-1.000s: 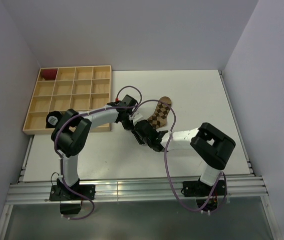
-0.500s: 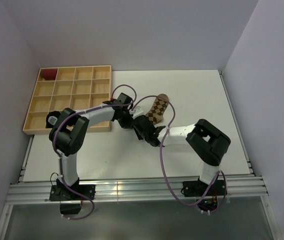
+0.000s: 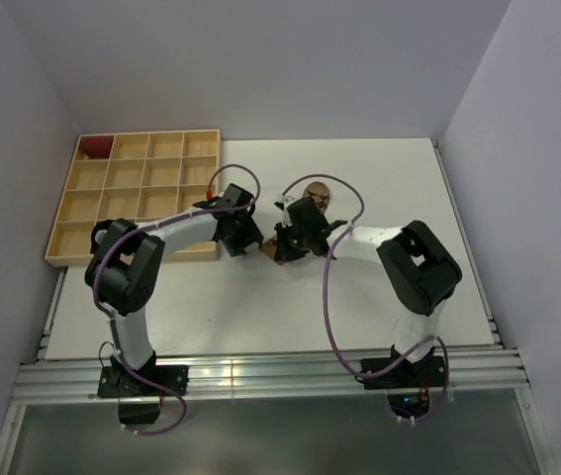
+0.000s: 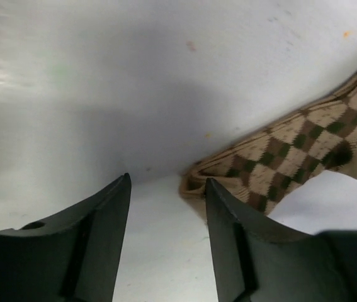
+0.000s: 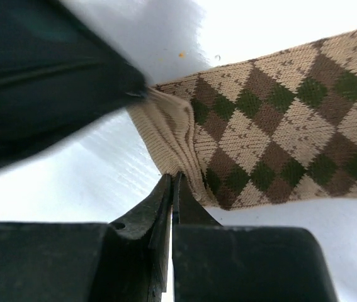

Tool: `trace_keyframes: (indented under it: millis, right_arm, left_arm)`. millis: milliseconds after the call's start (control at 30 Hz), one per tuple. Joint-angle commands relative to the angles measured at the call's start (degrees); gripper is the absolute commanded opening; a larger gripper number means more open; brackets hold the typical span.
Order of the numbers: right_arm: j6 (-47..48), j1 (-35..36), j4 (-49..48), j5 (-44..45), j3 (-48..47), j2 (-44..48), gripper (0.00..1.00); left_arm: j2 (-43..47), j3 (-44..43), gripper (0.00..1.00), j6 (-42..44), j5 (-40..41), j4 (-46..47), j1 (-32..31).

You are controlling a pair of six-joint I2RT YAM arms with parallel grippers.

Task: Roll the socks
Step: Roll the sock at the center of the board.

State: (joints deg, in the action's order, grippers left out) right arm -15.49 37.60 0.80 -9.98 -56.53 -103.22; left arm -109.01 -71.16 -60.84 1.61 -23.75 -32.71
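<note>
So here's where we're at: the tan sock (image 5: 272, 119) with the brown diamonds is lying on the white bench (image 3: 399, 178), around the middle and a bit toward the far side, just right of the wooden tray (image 3: 166, 175). The right end effector (image 5: 172, 179) is closed all the way, fingers pressed flat together, and the tips sit right against the edge of the sock's ribbed cuff, which looks a little bunched up there. We honestly can't tell whether any fabric is nipped between them or they're only touching it. In that same wrist view a big dark blurry shape meets the other corner of the cuff; we can't say for sure what it is. The left end effector (image 4: 167, 189) is open and holding nothing, bare bench and a corner of the sock's cuff showing in the gap, and its right-hand finger (image 4: 232, 245) is just beside the sock's thick cuff end without gripping it. From there the sock runs off up and to the right. From above, both arms reach in and meet over the sock, so most of it is hidden and we only see its rounded far end and a bit of its cuff end poking out. A dark red bundle (image 3: 95, 146) sits in the tray's far-left corner compartment, and purple cables (image 3: 327, 307) loop along both arms.
</note>
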Motion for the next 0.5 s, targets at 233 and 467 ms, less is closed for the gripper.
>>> trace_keyframes:
  millis: [233, 467]
  right_arm:
    - [-14.7, -10.3, -0.3, -37.6, -0.7, -10.0, 0.00]
    - [-21.8, -13.0, -6.3, -44.8, -0.3, -12.6, 0.00]
  left_arm:
    - [17.8, 10.8, 0.65, -1.3, 6.6, 10.1, 0.5]
    - [19.7, 19.4, 0.64, -4.9, 3.0, 17.0, -3.0]
